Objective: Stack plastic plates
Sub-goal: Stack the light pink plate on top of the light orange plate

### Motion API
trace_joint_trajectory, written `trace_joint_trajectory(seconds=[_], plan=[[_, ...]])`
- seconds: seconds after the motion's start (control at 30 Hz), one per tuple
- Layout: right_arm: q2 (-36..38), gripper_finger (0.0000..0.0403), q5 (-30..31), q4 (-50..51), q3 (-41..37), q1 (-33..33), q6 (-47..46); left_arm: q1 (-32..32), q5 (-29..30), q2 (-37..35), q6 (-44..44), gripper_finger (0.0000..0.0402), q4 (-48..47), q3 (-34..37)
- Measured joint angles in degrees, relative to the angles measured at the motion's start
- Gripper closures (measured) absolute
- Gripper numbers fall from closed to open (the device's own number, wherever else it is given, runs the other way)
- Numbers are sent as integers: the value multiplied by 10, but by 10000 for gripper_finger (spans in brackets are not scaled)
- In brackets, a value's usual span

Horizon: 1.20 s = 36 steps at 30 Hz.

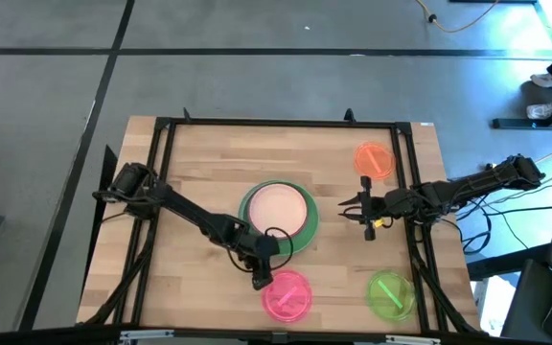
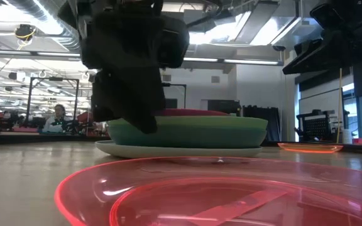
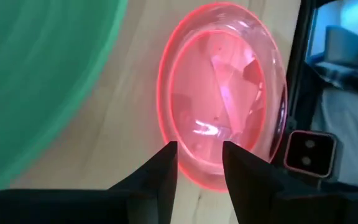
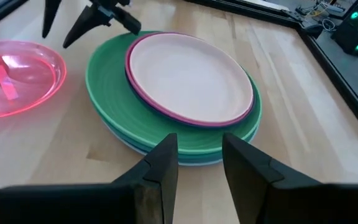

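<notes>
— From above, what's on the wood-plank worktop?
— Stack at centre; pink plate by open left fingers; right fingers open.
— Low view?
— Glossy translucent pink rim; person behind.

The wooden counter, edged by a black frame, carries a central plate stack with a peach plate on top. Lying singly on it: a pink plate, an orange plate and a lime plate.
</notes>
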<state>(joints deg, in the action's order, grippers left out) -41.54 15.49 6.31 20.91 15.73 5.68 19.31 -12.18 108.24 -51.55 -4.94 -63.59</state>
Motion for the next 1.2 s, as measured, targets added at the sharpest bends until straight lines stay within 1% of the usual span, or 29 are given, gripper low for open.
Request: trace_joint_trajectory(seconds=[0.13, 0.37, 0.5, 0.77, 0.8, 0.87, 0.93, 1.0, 1.07, 1.13, 1.2], plan=[[0, 288, 0, 3, 0, 0, -12, 4, 7, 11, -34, 281, 10, -1], [0, 288, 4, 8, 0, 0, -11, 7, 5, 16, -35, 281, 17, -1], [0, 288, 4, 8, 0, 0, -10, 1, 9, 16, -11, 281, 6, -1], [0, 288, 4, 11, 0, 0, -10, -2, 37, 16, 36, 281, -2, 0], [0, 288, 4, 11, 0, 0, -10, -2, 35, 16, 39, 281, -2, 0], [0, 288, 4, 11, 0, 0, -10, -3, 15, 14, 44, 281, -3, 0], [0, 288, 4, 11, 0, 0, -10, -3, -8, 10, 72, 281, -4, 0], [0, 288, 4, 11, 0, 0, -10, -2, -11, 5, 131, 281, -7, 0], [0, 288, 4, 11, 0, 0, -10, 5, 7, -2, 192, 281, -17, 0], [0, 288, 4, 11, 0, 0, -10, 16, 42, -3, 247, 281, -28, 0], [0, 288, 4, 11, 0, 0, -10, 28, 77, -2, 287, 281, -57, 0]])
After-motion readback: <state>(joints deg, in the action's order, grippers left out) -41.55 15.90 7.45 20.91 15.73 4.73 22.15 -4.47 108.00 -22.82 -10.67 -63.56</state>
